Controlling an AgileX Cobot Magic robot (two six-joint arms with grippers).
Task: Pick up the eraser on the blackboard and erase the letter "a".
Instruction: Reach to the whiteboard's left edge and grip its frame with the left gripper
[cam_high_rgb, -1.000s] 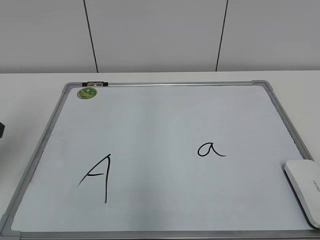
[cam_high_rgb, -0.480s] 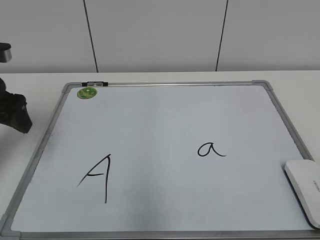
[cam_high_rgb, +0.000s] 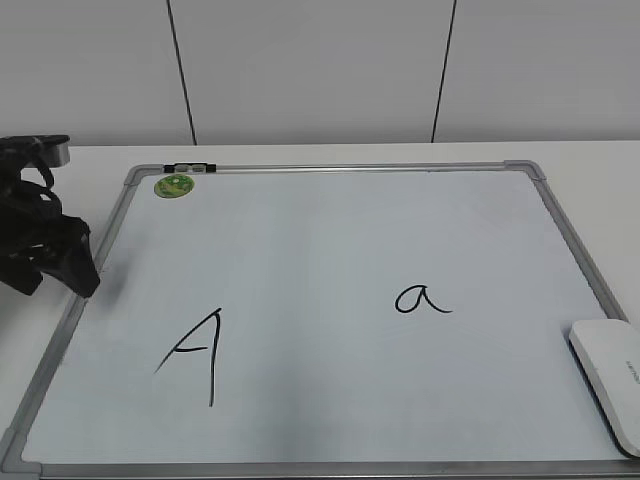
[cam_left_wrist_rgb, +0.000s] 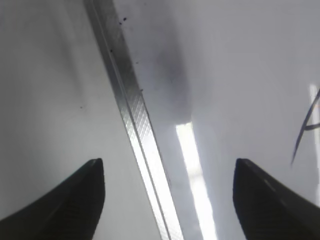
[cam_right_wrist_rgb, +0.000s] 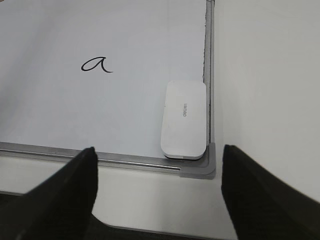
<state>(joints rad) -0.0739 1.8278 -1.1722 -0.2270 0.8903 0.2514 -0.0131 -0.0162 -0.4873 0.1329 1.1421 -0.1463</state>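
The blackboard (cam_high_rgb: 320, 240) is a white board with a grey frame lying flat on the table. The white eraser (cam_high_rgb: 610, 380) lies at its near right corner and also shows in the right wrist view (cam_right_wrist_rgb: 184, 120). The small letter "a" (cam_high_rgb: 420, 299) is right of centre; the right wrist view (cam_right_wrist_rgb: 96, 64) shows it too. My left gripper (cam_high_rgb: 62, 268) is open and empty over the board's left frame (cam_left_wrist_rgb: 131, 107). My right gripper (cam_right_wrist_rgb: 157, 187) is open and empty above the table, short of the board's near edge and the eraser. It is out of the exterior view.
A larger capital "A" (cam_high_rgb: 195, 352) is drawn at the board's near left; part of it shows in the left wrist view (cam_left_wrist_rgb: 307, 127). A round green magnet (cam_high_rgb: 175, 185) and a black clip (cam_high_rgb: 190, 167) sit at the far left corner. A white wall stands behind the table.
My left arm has come into the exterior view from the left and moved right and nearer, reaching the board's left frame. The eraser and letters have not moved.
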